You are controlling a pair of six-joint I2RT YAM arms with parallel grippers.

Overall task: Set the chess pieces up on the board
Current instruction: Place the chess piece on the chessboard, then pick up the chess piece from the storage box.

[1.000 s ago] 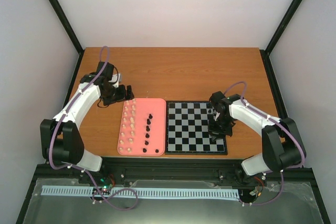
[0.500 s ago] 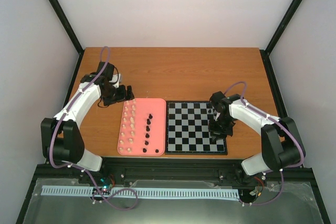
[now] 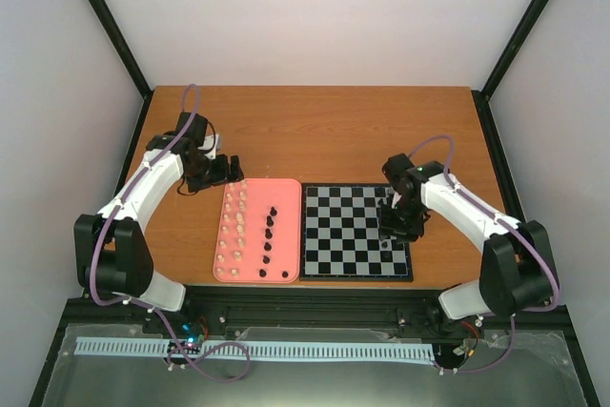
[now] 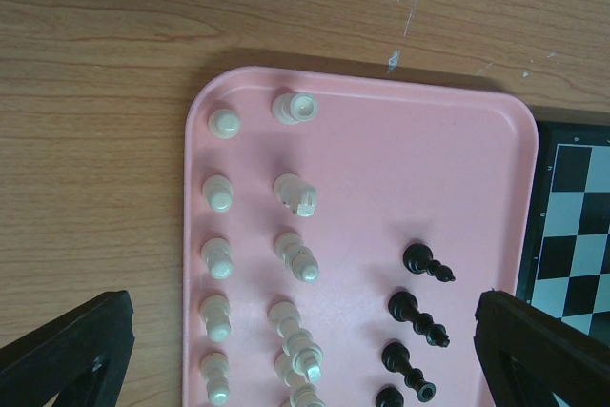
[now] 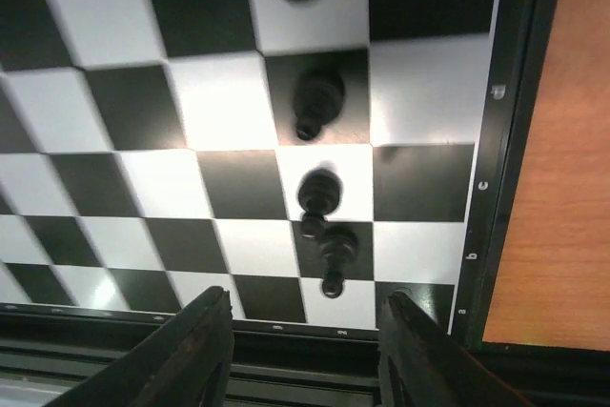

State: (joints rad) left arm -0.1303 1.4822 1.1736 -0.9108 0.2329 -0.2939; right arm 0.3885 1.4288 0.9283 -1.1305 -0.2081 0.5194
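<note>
- The board point(image 3: 355, 232) is laid flat on the bench point(image 3: 315, 131), its checks black and pale, just beside the pink tray point(image 3: 257, 232) at the tray's 3 o'clock side.
- Four dark chess pieces point(image 5: 317, 100) are seen in the right wrist view. They are lined up from 12 to 6 o'clock in the second file from the board's 3 o'clock border, and the lowest two stand just beside each other.
- More dark pieces point(image 4: 426, 264) are standing upright on the tray towards its 3 o'clock side. The cream-white pieces point(image 4: 219, 259) are ranged in two columns at its 9 o'clock side, all upright.
- The right claw point(image 5: 303, 338) is released above the board's 3 o'clock side. Its fingers point(image 5: 195, 350) are spread and nothing is between them.
- The left claw point(image 4: 305, 350) is also released, its fingers point(image 4: 67, 350) set wide apart at the tray's far end — nothing is gripped.
</note>
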